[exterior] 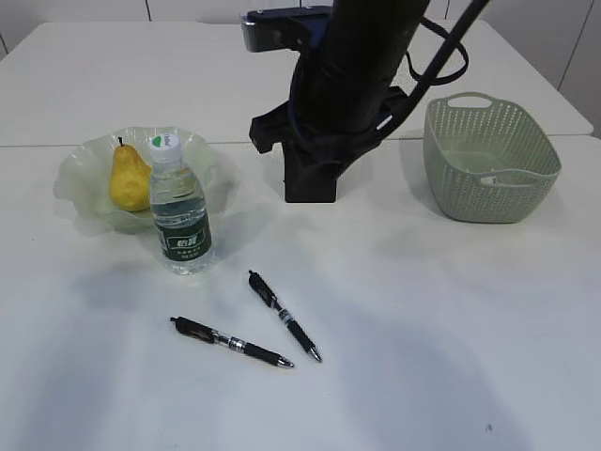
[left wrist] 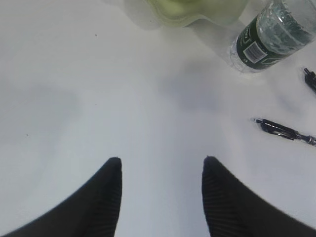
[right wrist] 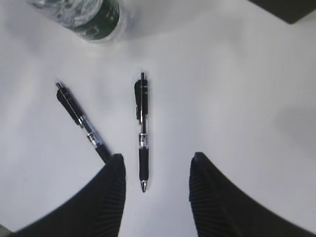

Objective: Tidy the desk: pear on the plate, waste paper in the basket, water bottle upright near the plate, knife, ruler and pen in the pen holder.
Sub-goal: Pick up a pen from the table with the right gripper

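On the desk (exterior: 451, 329): pear (exterior: 129, 178) standing in the plate (exterior: 80, 178), water bottle (exterior: 180, 214) upright just before it. Two black pens (exterior: 284, 316) (exterior: 231, 342) flat mid-desk, pen holder (exterior: 311, 178) and basket (exterior: 489, 158) behind. Left gripper (left wrist: 162, 170) parted, empty. Right gripper (right wrist: 157, 165) parted above the pens, holding nothing.

Worktop (exterior: 423, 310): broad, smooth and white, running to the frame's edges.
Seam: a straight join crosses it from side to side, farther back.
Wall: pale panels with thin vertical gaps behind.
Light: soft, even, casting faint grey shadows.
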